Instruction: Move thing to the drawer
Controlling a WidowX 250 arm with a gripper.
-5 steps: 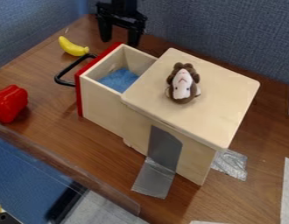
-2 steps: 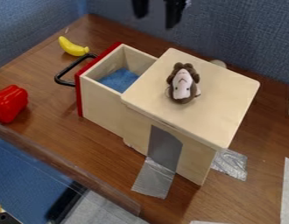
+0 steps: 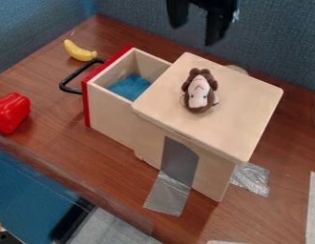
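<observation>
Plush toy (image 3: 199, 90) lies on the cabinet top (image 3: 243, 107), presumably the thing to move. Gripper (image 3: 196, 32) is near the view's top edge, fingers spread wide, nothing between them. Suggest centering over the toy, pinching across its narrow width, not pressing into the wood; soft body should squash. Lift before crossing to the pulled-out drawer (image 3: 112, 114); its rim could snag. Banana (image 3: 79, 51) and red pepper (image 3: 11, 113) look off-path.
</observation>
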